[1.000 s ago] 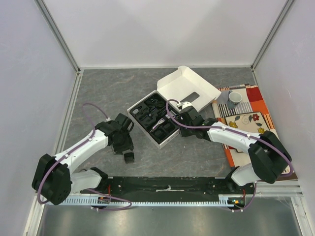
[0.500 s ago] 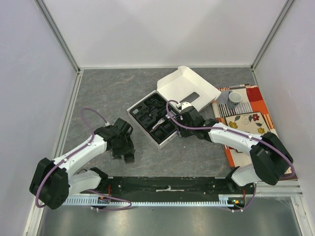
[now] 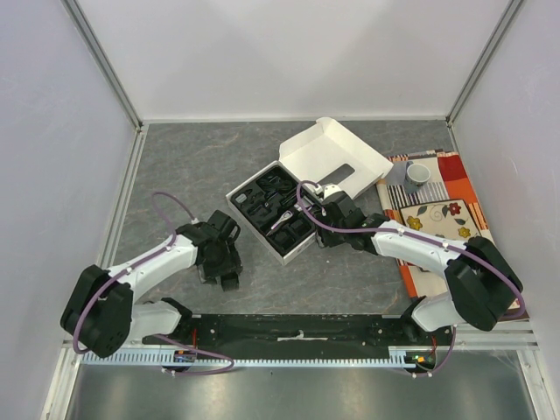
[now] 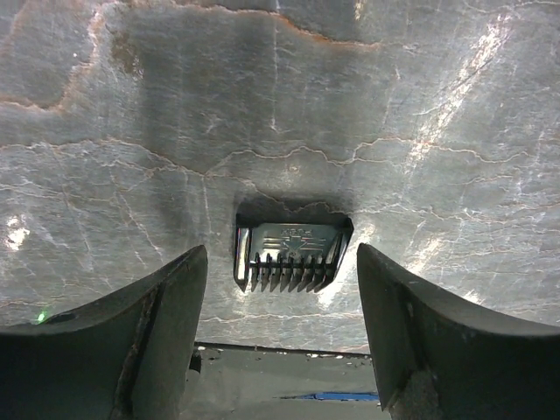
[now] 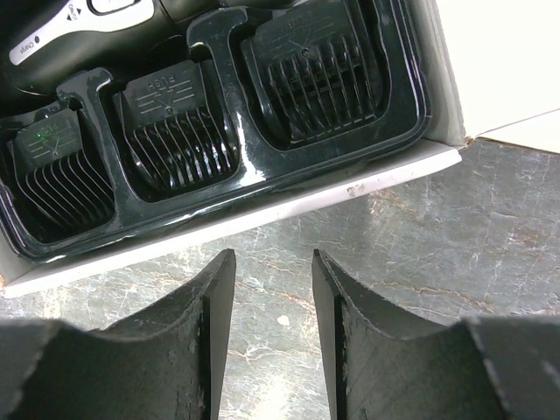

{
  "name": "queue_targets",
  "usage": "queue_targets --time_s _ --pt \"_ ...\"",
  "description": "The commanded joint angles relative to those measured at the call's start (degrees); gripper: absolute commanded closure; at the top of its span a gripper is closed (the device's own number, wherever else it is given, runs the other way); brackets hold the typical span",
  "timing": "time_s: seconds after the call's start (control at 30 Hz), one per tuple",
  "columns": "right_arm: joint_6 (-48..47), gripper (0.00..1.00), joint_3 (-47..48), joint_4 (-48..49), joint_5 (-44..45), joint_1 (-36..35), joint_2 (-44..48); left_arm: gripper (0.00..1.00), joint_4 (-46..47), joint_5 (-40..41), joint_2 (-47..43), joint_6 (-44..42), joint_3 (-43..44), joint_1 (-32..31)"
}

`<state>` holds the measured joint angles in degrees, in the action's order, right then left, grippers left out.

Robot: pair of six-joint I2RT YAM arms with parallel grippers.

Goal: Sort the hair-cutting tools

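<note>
A black comb attachment (image 4: pixel 290 255) lies loose on the grey table, teeth toward the near edge; it also shows in the top view (image 3: pixel 229 282). My left gripper (image 4: pixel 280 267) is open and empty, hovering just over it, fingers either side and apart from it. In the top view the left gripper (image 3: pixel 222 262) is left of the box. My right gripper (image 5: pixel 271 258) is open and empty over bare table just outside the box's near edge. The black tray (image 5: pixel 219 188) holds several comb attachments (image 5: pixel 175 127) and the black-and-silver clipper (image 5: pixel 79 26).
The white box (image 3: pixel 262 214) with its open lid (image 3: pixel 337 156) stands mid-table. A grey cup (image 3: pixel 417 174) sits on a patterned mat (image 3: pixel 446 223) at the right. The black base rail (image 3: pixel 297 328) runs along the near edge, close behind the loose comb.
My left gripper has shifted slightly toward the near edge, closer over the loose comb. The comb and the right arm have barely moved.
</note>
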<state>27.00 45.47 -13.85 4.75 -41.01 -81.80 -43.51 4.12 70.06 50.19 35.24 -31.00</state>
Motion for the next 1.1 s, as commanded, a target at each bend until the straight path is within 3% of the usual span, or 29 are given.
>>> queue_targets --time_s 0.0,0.33,0.83,1.07 --pt "0.6 0.52 -0.5 2.4 -0.7 0.0 1.0 0.24 1.8 1.0 1.6 -2.2 0.7 -0.4" --pt "0.0 0.52 -0.4 2.6 -1.3 -0.1 0.1 0.26 0.7 2.7 6.4 -3.4 2.5 -3.0" --pt "-0.1 0.53 -1.6 2.8 -1.1 -0.1 1.0 0.50 -2.8 7.5 9.9 -3.1 6.9 -6.8" --pt "-0.4 0.53 -0.9 2.2 -1.9 -0.1 1.3 0.56 -9.7 11.0 6.7 -9.1 17.2 -6.8"
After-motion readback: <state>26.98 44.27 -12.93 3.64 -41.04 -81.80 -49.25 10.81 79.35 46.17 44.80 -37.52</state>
